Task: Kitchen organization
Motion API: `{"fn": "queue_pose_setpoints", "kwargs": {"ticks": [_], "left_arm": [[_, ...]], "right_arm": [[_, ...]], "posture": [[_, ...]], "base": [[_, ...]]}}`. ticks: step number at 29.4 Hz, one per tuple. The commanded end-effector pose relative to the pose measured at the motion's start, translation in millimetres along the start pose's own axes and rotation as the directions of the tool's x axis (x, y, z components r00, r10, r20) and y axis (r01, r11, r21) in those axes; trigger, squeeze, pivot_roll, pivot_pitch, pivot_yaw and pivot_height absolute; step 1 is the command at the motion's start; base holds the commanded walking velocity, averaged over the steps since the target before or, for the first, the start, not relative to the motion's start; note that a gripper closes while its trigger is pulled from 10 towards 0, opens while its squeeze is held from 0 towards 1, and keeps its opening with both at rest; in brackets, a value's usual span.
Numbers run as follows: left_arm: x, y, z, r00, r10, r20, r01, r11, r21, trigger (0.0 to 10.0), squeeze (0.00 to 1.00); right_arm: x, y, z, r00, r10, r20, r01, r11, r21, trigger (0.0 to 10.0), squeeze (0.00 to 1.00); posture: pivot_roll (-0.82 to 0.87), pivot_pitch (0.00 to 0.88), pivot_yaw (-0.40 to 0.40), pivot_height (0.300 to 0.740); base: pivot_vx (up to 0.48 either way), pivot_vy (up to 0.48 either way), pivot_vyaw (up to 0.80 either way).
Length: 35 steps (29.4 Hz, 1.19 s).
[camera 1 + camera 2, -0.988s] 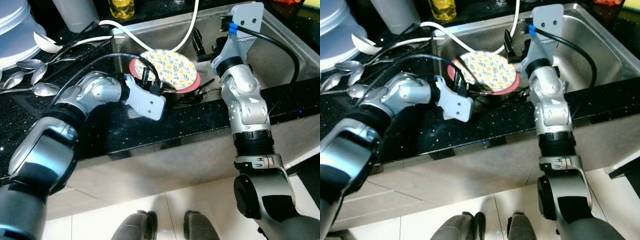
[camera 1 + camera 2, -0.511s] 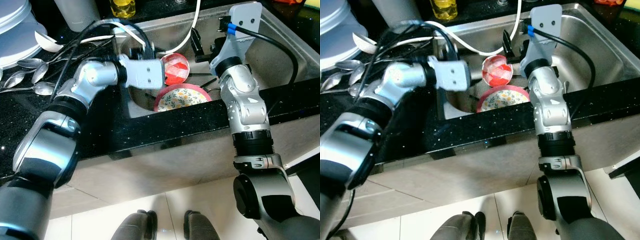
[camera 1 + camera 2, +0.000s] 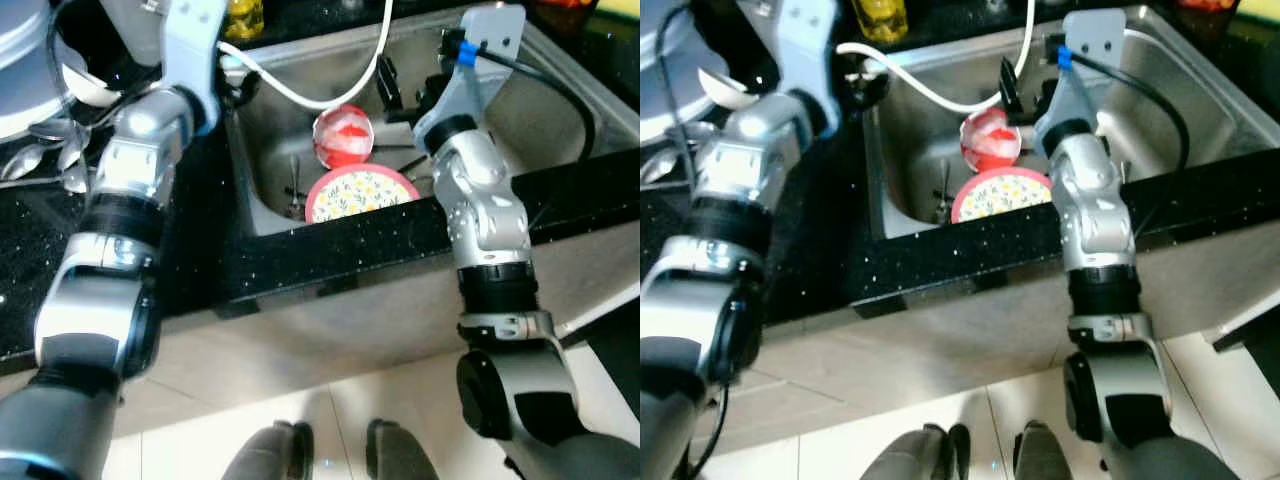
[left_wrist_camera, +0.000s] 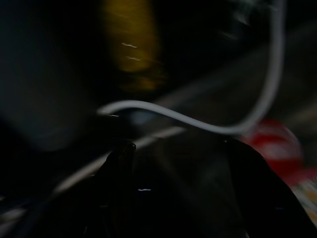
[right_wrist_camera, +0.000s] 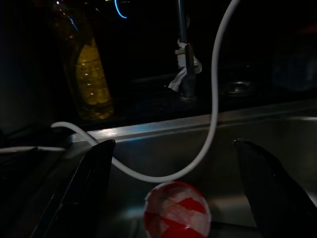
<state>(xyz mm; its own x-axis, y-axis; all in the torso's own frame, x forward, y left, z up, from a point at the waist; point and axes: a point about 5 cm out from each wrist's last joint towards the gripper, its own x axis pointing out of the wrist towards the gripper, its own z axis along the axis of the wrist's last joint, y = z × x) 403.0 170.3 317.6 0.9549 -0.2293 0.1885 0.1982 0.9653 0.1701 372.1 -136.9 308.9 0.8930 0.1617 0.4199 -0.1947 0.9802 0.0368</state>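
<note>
In the upper middle of the frame, the right gripper (image 5: 173, 163) hangs over the steel sink (image 3: 560, 90), jaws spread wide and empty, above the red-white bowl (image 5: 177, 210). The left gripper's (image 4: 173, 163) jaws look apart, holding nothing.

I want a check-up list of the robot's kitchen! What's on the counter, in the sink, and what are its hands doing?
Surface: black speckled counter around a steel sink.
Job's things: flowered plate with a red rim and a red-and-white bowl in the sink.
Clutter: spoons on the counter, yellow bottle behind the sink.
Hands: right hand open, above the bowl; left hand raised over the counter, open.
Cables: white hose looping across the sink.
Surroundings: tiled floor.
</note>
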Motion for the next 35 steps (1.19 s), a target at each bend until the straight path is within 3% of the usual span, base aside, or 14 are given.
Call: {"fn": "queue_pose_setpoints", "kwargs": {"ticks": [1,5,9,12,15,16,17,18,19,21,25,32,33,35], "left_arm": [[-8.4,9.4,3.5,0.995,0.096,-0.001,-0.096,0.994,-0.048,10.0,0.00],[-34.6,40.7,-11.4,0.934,0.334,-0.125,-0.337,0.942,-0.004,10.0,0.00],[-53.9,49.8,-20.0,0.909,0.380,-0.172,-0.368,0.925,0.095,10.0,0.00],[-82.2,71.4,-21.2,0.834,0.523,-0.175,-0.500,0.851,0.163,10.0,0.00],[-89.2,77.8,-21.2,0.799,0.576,-0.176,-0.554,0.817,0.161,10.0,0.00],[-97.5,83.2,-22.7,0.754,0.631,-0.183,-0.615,0.776,0.143,10.0,0.00],[-97.5,83.2,-22.7,0.754,0.631,-0.183,-0.615,0.776,0.143,10.0,0.00],[-107.3,90.0,-25.3,0.697,0.693,-0.187,-0.682,0.720,0.130,10.0,0.00],[-107.3,90.0,-25.3,0.697,0.693,-0.187,-0.682,0.720,0.130,10.0,0.00],[-126.3,100.8,-26.9,0.585,0.786,-0.201,-0.789,0.609,0.085,10.0,1.00],[-134.5,101.0,-38.2,0.540,0.783,-0.307,-0.828,0.559,-0.031,10.0,1.00],[-120.4,91.0,-62.2,0.587,0.660,-0.469,-0.802,0.553,-0.225,10.0,1.00],[-113.8,89.1,-63.7,0.611,0.638,-0.470,-0.782,0.578,-0.232,10.0,0.00],[-109.6,88.0,-64.4,0.627,0.624,-0.466,-0.768,0.597,-0.233,10.0,0.00]], "right_arm": [[1.7,5.0,4.9,1.000,0.007,0.012,-0.008,0.999,0.050,10.0,0.00],[4.0,8.1,4.9,1.000,0.012,0.008,-0.013,0.996,0.093,10.0,0.00],[3.6,11.1,3.6,1.000,0.021,0.005,-0.021,0.995,0.095,10.0,0.00],[1.4,12.4,1.2,1.000,0.027,-0.001,-0.027,0.995,0.094,10.0,0.00],[0.8,12.3,0.3,1.000,0.027,-0.004,-0.027,0.995,0.095,10.0,0.00],[0.4,12.3,-1.3,1.000,0.027,-0.009,-0.026,0.995,0.096,10.0,0.00],[0.4,12.3,-1.3,1.000,0.027,-0.009,-0.026,0.995,0.096,10.0,0.00],[0.4,13.0,-3.0,0.999,0.030,-0.014,-0.029,0.995,0.097,10.0,0.00],[0.4,13.0,-3.0,0.999,0.030,-0.014,-0.029,0.995,0.097,10.0,0.00],[2.4,16.4,-4.0,0.999,0.046,-0.018,-0.044,0.994,0.101,10.0,0.00],[4.8,18.8,-3.5,0.998,0.057,-0.017,-0.055,0.993,0.102,10.0,0.00],[6.5,32.7,-2.2,0.983,0.183,-0.016,-0.182,0.981,0.061,10.0,0.00],[5.1,44.9,0.2,0.957,0.291,-0.011,-0.291,0.956,0.039,10.0,0.00],[3.6,53.1,1.6,0.932,0.363,-0.010,-0.363,0.932,0.026,10.0,0.00]], "posture": [[0.08,0.171,0.103,0.740],[0.10,0.161,0.103,0.740],[0.10,0.159,0.105,0.740],[0.12,0.154,0.106,0.740],[0.12,0.154,0.106,0.740],[0.12,0.150,0.100,0.740],[0.12,0.150,0.100,0.740],[0.12,0.148,0.097,0.740],[0.12,0.148,0.097,0.740],[0.13,0.142,0.084,0.740],[0.13,0.145,0.079,0.740],[0.11,0.148,0.075,0.740],[0.11,0.148,0.073,0.740],[0.11,0.148,0.073,0.740]], "base": [[0.000,0.000,0.00],[0.000,0.000,0.00],[0.000,0.000,0.00],[0.000,0.000,0.00],[0.000,0.000,0.00],[0.000,0.000,0.00],[0.000,0.000,0.00],[0.000,0.000,0.00],[0.000,0.000,0.00],[0.000,0.000,0.00],[0.000,0.000,0.00],[0.000,0.000,0.00],[0.000,0.000,0.00],[0.000,0.000,0.00]]}}
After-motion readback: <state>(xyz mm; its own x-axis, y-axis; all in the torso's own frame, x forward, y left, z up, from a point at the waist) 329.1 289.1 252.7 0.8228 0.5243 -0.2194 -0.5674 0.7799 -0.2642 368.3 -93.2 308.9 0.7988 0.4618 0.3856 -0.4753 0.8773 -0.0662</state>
